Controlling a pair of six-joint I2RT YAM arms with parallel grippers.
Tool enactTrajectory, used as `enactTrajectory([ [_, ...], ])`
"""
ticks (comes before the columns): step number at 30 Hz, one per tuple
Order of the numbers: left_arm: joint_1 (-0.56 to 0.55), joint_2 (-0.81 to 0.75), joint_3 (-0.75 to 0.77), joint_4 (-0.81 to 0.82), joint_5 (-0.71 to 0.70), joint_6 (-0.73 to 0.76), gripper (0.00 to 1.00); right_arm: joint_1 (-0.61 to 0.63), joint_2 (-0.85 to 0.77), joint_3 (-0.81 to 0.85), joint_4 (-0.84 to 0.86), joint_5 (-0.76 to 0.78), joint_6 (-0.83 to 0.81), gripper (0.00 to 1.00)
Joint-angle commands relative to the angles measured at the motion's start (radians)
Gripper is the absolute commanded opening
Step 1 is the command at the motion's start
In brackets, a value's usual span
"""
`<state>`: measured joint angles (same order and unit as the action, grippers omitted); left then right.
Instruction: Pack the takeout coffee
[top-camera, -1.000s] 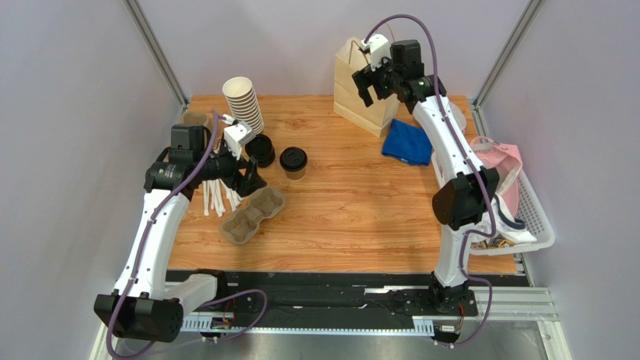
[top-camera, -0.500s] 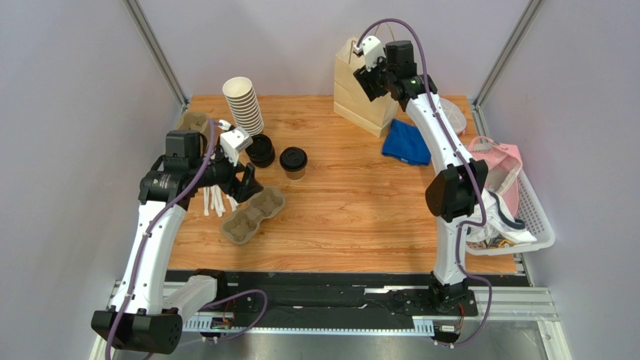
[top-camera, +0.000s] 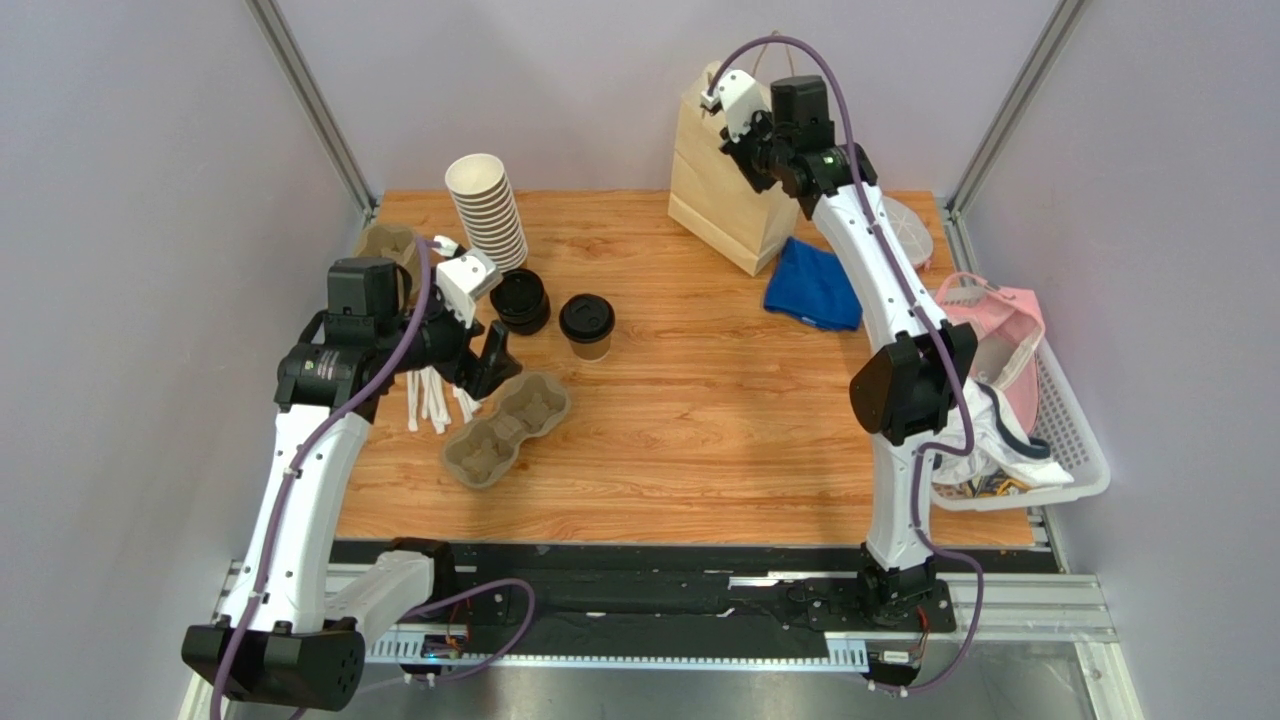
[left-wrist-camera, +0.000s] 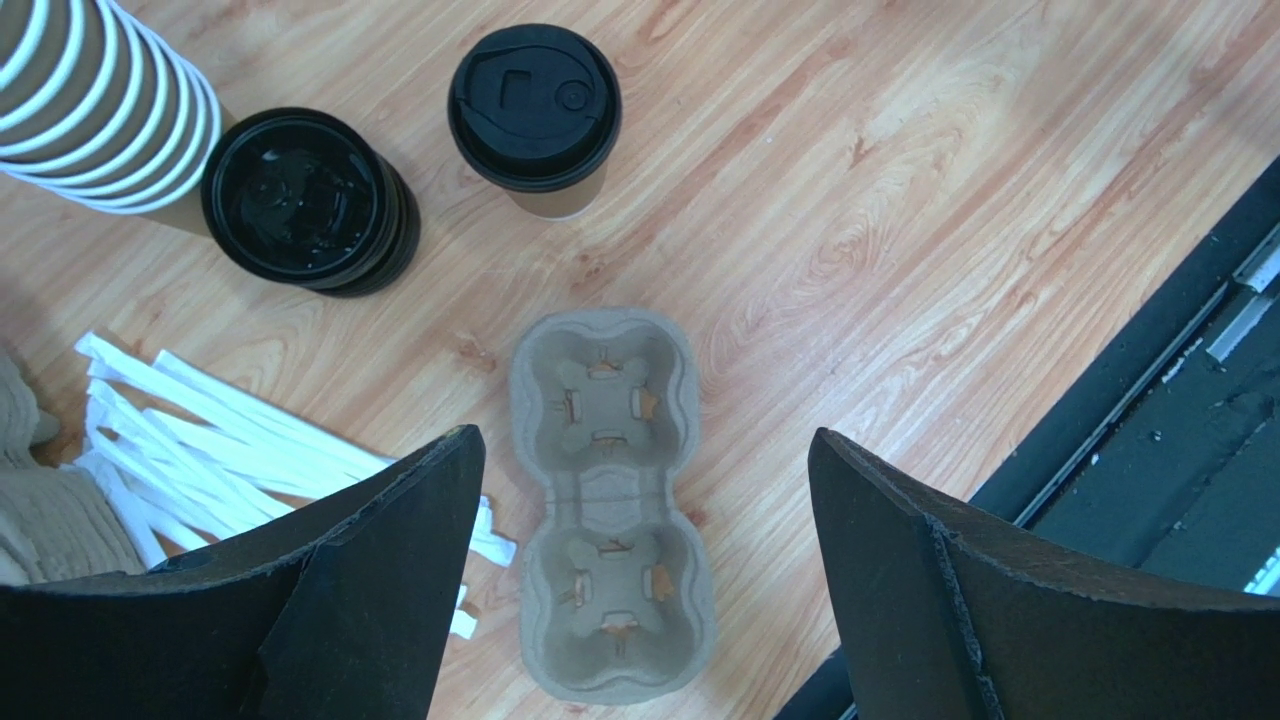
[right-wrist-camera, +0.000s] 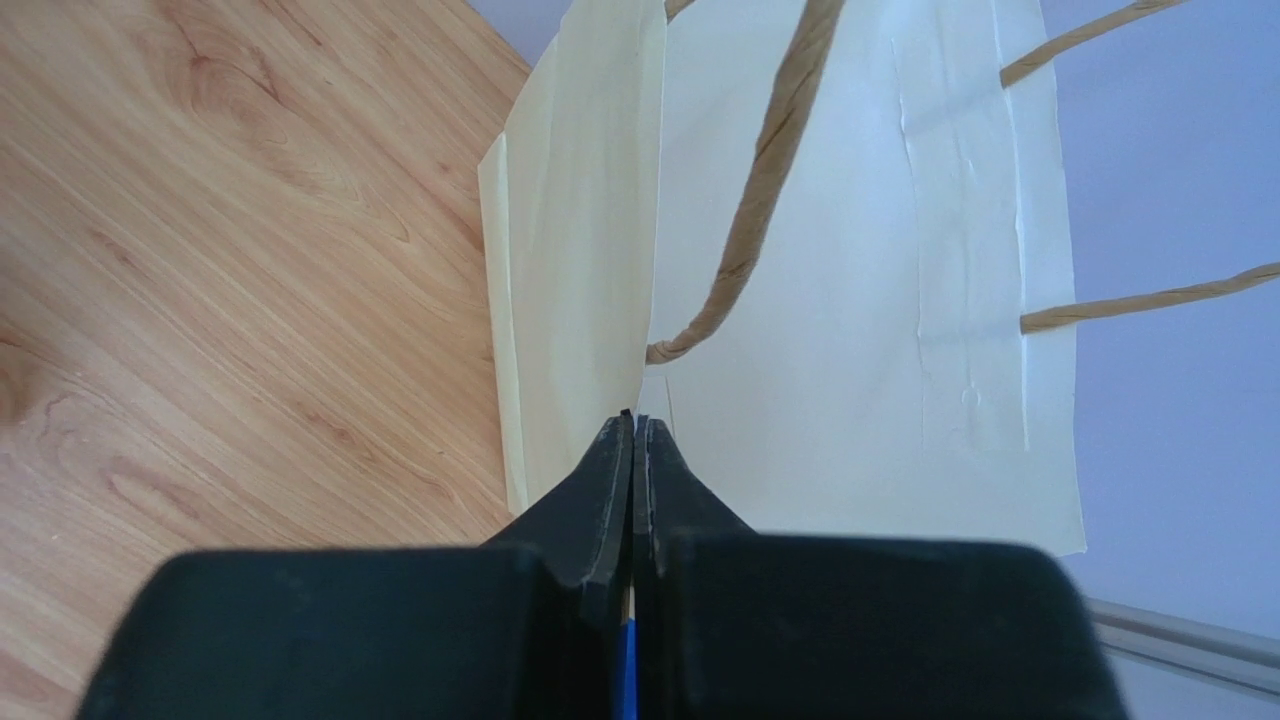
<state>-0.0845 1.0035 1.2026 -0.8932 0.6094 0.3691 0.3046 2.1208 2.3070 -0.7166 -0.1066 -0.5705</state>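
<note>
By the bag (top-camera: 721, 195), right fingers (right-wrist-camera: 609, 495) have closed.

Black-lidded brown takeout coffee (top-camera: 586, 323), upright on wooden table (top-camera: 721, 405)

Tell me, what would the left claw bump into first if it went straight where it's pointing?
Most likely the left gripper would meet the cardboard cup carrier, centred between its open fingers; depth is unclear.

Right of lid stack (top-camera: 520, 300) sits takeout coffee (top-camera: 586, 323)
</note>
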Motion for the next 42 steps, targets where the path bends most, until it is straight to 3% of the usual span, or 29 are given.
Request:
enactTrajectory([
  [1, 0.005, -0.022, 0.058, 0.050, -0.022, -0.015, 0.88, 0.048, -0.204, 0.055, -0.023, -0.021, -0.017, 0.00],
  [7, 0.005, -0.032, 0.086, 0.036, -0.143, -0.033, 0.93, 0.117, -0.438, -0.143, -0.092, -0.018, -0.060, 0.00],
  [11, 0.005, -0.028, 0.101, 0.020, -0.158, -0.053, 0.98, 0.159, -0.583, -0.297, -0.161, -0.013, -0.057, 0.00],
  [18, 0.009, 0.006, 0.097, -0.044, -0.191, -0.073, 0.99, 0.220, -0.835, -0.613, -0.236, -0.047, -0.008, 0.00],
  [24, 0.069, 0.018, 0.077, -0.084, -0.131, -0.068, 0.99, 0.225, -0.912, -0.828, -0.256, -0.139, 0.011, 0.00],
  [28, 0.078, 0.026, 0.046, -0.081, -0.119, -0.073, 0.99, 0.241, -0.941, -0.870, -0.270, -0.183, 0.026, 0.00],
  [32, 0.101, 0.044, 0.032, -0.084, -0.125, -0.084, 0.99, 0.248, -0.943, -0.837, -0.302, -0.251, 0.147, 0.01],
  [33, 0.101, 0.047, 0.032, -0.082, -0.123, -0.087, 0.99, 0.246, -0.941, -0.830, -0.303, -0.264, 0.170, 0.05],
  [34, 0.101, 0.050, 0.034, -0.082, -0.123, -0.088, 0.99, 0.246, -0.938, -0.812, -0.303, -0.278, 0.191, 0.24],
  [36, 0.103, 0.061, 0.041, -0.082, -0.117, -0.096, 0.99, 0.248, -0.935, -0.785, -0.305, -0.336, 0.250, 0.44],
  [37, 0.101, 0.064, 0.048, -0.082, -0.119, -0.099, 0.99, 0.248, -0.929, -0.750, -0.311, -0.378, 0.265, 0.61],
  [40, 0.103, 0.072, 0.055, -0.090, -0.117, -0.096, 0.99, 0.248, -0.909, -0.634, -0.336, -0.421, 0.285, 0.72],
  [42, 0.101, 0.069, 0.057, -0.095, -0.119, -0.093, 0.99, 0.248, -0.880, -0.565, -0.353, -0.409, 0.255, 0.72],
])
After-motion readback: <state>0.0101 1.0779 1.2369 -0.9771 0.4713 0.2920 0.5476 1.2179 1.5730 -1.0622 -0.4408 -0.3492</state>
